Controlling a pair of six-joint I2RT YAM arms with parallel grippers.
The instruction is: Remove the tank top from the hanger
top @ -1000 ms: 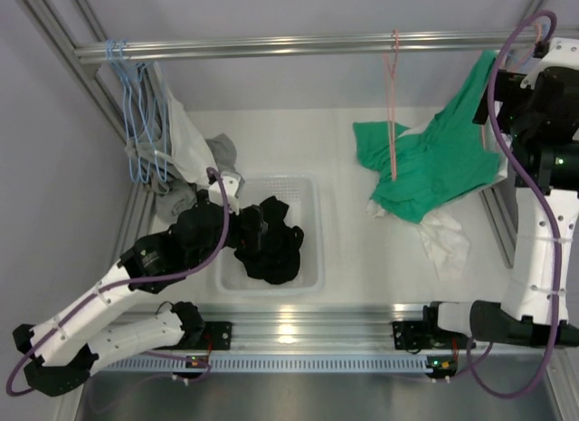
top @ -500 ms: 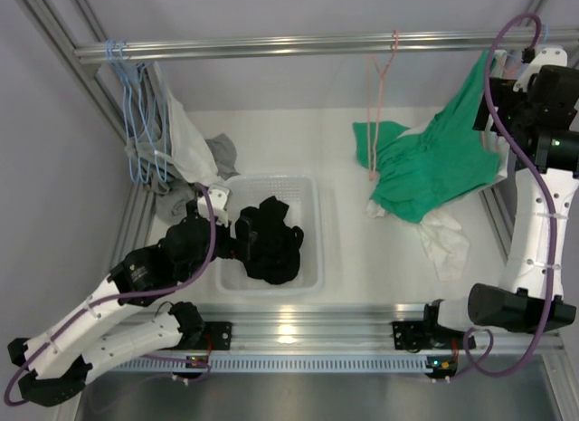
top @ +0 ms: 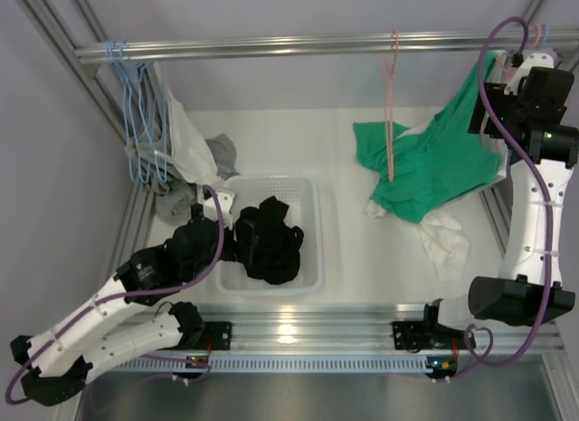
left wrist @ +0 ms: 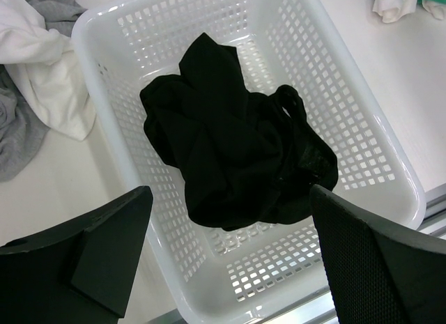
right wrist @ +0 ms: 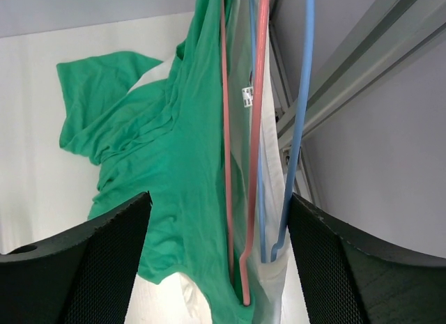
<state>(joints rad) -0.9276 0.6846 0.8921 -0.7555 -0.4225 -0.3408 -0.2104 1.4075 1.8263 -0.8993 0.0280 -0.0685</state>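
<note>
The left arm lies low, reaching from the near left corner toward the middle. The left pincer points mostly sideways, jaws spread as wide as they go. The right arm stands tall along the right edge, wrist at the far right. The right pincer has its fingers well apart.

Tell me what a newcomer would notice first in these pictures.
The bright green garment draped from the right end of the rail down onto the table, beside the right gripper. Next, the black clothing bundled in the white basket under the open left gripper, and a bare pink hanger mid-rail.
</note>
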